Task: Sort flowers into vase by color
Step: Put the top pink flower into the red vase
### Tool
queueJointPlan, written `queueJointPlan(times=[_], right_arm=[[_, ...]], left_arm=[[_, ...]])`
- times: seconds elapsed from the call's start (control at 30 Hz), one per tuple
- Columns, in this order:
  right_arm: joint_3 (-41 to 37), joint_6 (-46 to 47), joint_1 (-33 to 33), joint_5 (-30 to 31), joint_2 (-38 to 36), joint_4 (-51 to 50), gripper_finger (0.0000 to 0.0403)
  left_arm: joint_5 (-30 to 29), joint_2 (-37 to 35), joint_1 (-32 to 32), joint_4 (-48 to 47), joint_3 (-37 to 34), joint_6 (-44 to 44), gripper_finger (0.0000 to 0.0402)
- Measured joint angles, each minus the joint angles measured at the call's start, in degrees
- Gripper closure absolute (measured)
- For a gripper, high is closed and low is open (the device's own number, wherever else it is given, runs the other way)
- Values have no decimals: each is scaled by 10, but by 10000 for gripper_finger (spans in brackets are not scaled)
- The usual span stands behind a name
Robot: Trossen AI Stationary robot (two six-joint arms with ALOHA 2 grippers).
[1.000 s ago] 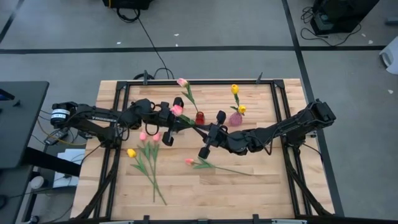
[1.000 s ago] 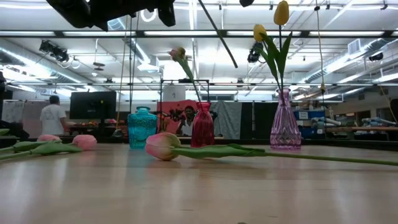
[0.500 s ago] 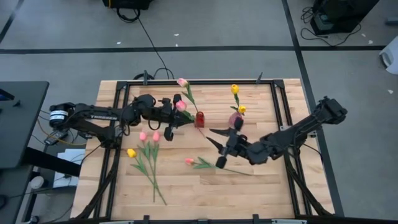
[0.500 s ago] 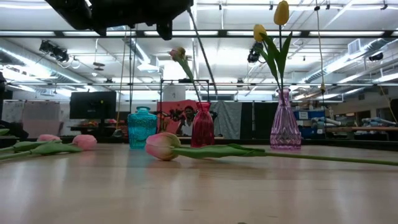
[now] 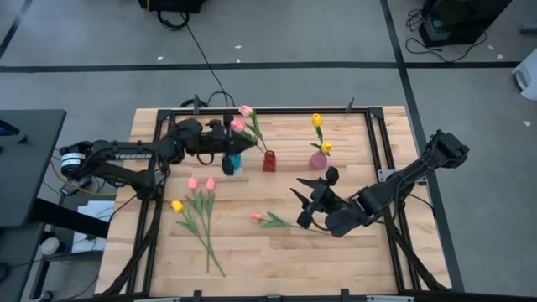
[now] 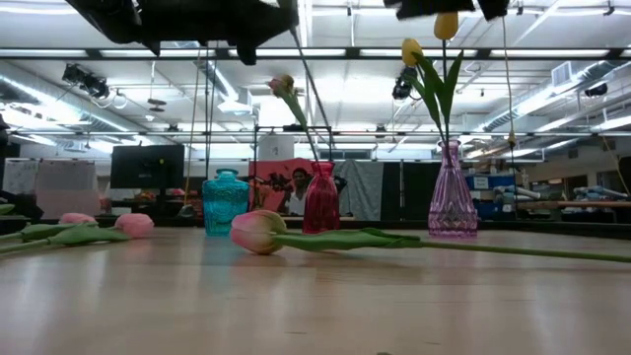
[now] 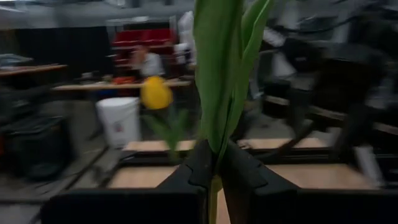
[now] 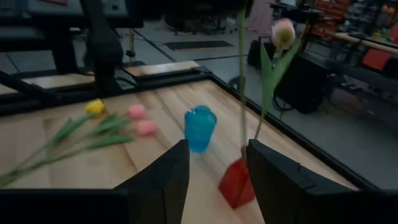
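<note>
My left gripper (image 5: 233, 148) is shut on a pink flower (image 5: 237, 126), held over the far left of the table, just beyond the blue vase (image 5: 228, 164). Its stem and leaves (image 7: 217, 74) rise between my fingers. A red vase (image 5: 269, 161) holds one pink flower (image 5: 246, 110). The purple vase (image 5: 318, 159) holds two yellow flowers (image 5: 317, 120). My right gripper (image 5: 312, 205) stands open in the air right of centre, touching nothing, above the stem of a pink flower (image 5: 256, 217) that lies flat on the table. My left gripper pinches the flower's green stem and a leaf (image 7: 215, 163) between its two fingers. The fingers come about level from the table's left and lie across the stem. The flower is lifted clear of the table, head above the fingers, and the thin stem (image 6: 314, 84) slants down below them.
Two pink flowers (image 5: 201, 183) and a yellow one (image 5: 177, 205) lie in a bunch on the table's left, stems toward the near edge. A black frame (image 5: 164, 126) runs along the table's edges. Bare wood lies along the near edge.
My right gripper has let go of the held flower's stem and drawn away toward the near right, sinking a little. My left gripper has carried the pink flower toward the far edge, past the blue vase, with the stem swinging along under it.
</note>
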Motion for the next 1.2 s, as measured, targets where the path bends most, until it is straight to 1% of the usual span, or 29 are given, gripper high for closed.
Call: queueJointPlan(times=[0.17, 0.3, 0.6, 0.73, 1.03, 1.2], right_arm=[[-39, 35, 0, 19, 0, 4, 233], [-54, 47, 0, 26, 0, 4, 233], [-57, 47, 0, 38, 0, 5, 233], [-57, 45, 0, 38, 0, 10, 233], [-57, 45, 0, 37, 0, 13, 233], [-57, 45, 0, 36, 0, 14, 233]], left_arm=[[-70, 0, 10, -37, 14, 45, 372], [-87, 0, 11, -29, 14, 56, 372], [-93, 3, 10, -59, 14, 42, 372], [-81, 3, 10, -61, 14, 28, 372], [-73, 3, 9, -58, 14, 22, 372], [-72, 3, 9, -29, 14, 22, 372]])
